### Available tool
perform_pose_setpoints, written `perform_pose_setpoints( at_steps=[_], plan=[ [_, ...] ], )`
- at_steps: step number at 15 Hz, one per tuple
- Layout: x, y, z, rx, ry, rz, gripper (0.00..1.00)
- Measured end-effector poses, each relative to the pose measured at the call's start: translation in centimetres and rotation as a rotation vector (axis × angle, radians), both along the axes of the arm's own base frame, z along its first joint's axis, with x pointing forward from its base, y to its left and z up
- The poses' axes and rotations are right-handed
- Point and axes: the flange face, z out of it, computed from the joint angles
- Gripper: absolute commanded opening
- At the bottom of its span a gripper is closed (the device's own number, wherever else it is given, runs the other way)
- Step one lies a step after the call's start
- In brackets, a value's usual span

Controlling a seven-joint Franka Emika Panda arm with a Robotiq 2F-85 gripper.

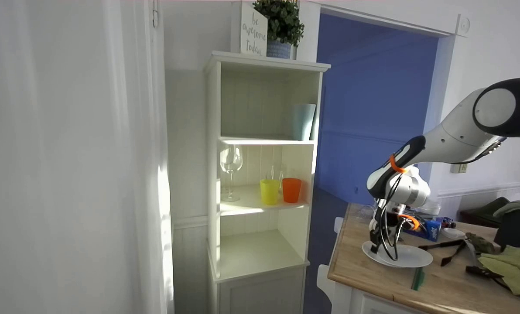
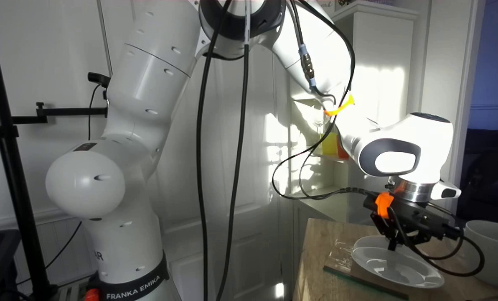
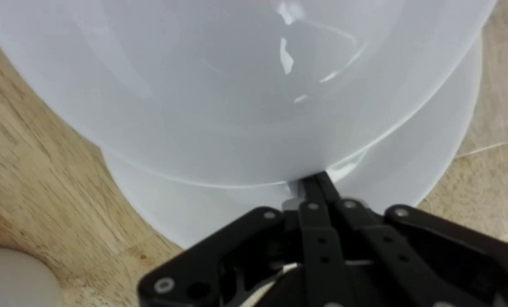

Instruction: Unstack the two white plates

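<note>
Two white plates lie overlapping and offset on the wooden table. The upper plate point(image 3: 237, 94) fills the top of the wrist view and partly covers the lower plate point(image 3: 173, 204). In an exterior view the upper plate point(image 2: 399, 267) is nearer the camera and the lower plate point(image 2: 366, 241) shows behind it. Both plates also show in an exterior view point(image 1: 412, 257). My gripper point(image 3: 320, 181) has its fingers together, over the lower plate. Its tips pass under the upper plate's rim and are hidden there. No plate shows between the fingers.
A clear bag with a green strip point(image 2: 339, 261) lies beside the plates on the wooden table point(image 1: 351, 261). A white container point(image 2: 493, 246) stands close by. Black tools point(image 1: 449, 246), a blue box point(image 1: 430, 229) and a green cloth point(image 1: 513, 268) are on the table.
</note>
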Motion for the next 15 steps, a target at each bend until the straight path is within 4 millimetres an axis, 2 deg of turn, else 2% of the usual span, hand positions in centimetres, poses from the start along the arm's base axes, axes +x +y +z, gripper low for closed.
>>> perform_pose_setpoints(
  at_steps=[8, 15],
  plan=[
    [-0.31, 0.1, 0.14, -0.012, 0.058, -0.053, 0.03],
    [-0.97, -0.64, 0.51, -0.047, 0.116, -0.089, 0.03]
  ],
)
